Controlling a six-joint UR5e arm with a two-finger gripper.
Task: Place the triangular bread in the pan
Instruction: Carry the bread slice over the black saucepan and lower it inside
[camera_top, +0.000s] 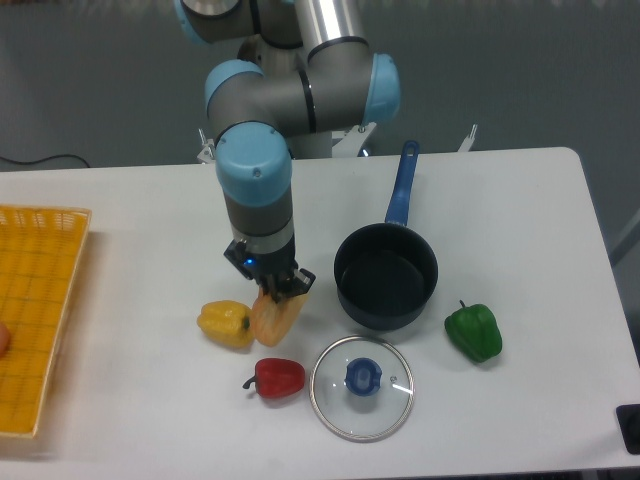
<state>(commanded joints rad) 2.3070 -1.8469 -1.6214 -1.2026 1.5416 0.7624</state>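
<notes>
White table (520, 220) carries everything; the hand (276, 295) grips the golden-tan triangular toy bread (275, 318), the dark navy saucepan (385, 276) just right of it.

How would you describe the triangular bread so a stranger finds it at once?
Start at the dark pan with its blue handle; left of it the gripper is shut on the triangular bread. Unlike the lumpy yellow pepper beside it, it is a flat orange-tan wedge.

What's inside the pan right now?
Nothing that shows. The pan looks empty, just its dark bottom, though the near wall hides a little of the floor. The bread is outside it, held in the gripper, and the lid lies on the table.
</notes>
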